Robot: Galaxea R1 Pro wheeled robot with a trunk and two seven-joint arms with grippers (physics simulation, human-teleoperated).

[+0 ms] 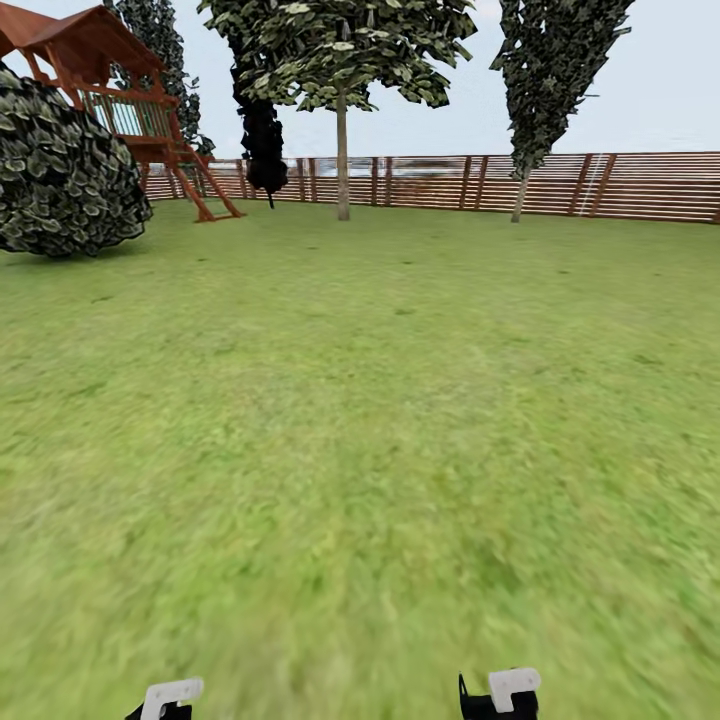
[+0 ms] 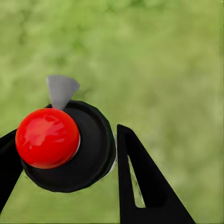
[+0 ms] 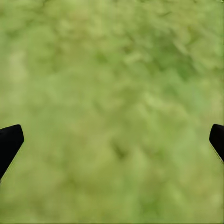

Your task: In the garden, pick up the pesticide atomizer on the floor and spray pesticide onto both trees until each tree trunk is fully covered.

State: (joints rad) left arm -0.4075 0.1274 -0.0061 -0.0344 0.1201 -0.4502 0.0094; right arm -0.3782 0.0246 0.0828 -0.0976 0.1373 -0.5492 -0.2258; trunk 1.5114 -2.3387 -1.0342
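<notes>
The pesticide atomizer [image 2: 70,147], a black round body topped by a red ball with a grey nozzle tip, sits between the two black fingers [image 2: 140,182] of the left tool [image 2: 65,154], which is closed on it, above blurred green lawn [image 2: 168,60]. The right tool [image 3: 112,140] holds nothing, its fingers spread wide over grass. In the head view both tools sit at the near edge, left tool [image 1: 165,700] and right tool [image 1: 500,695]. Far ahead of them two trees stand by the wooden fence [image 1: 640,185]: one pale trunk [image 1: 342,160] ahead, another tree trunk [image 1: 520,195] further to the right. A black-foliaged tree [image 1: 262,130], a round bush [image 1: 65,170] and a wooden play tower [image 1: 120,100] stand far ahead on the left.
</notes>
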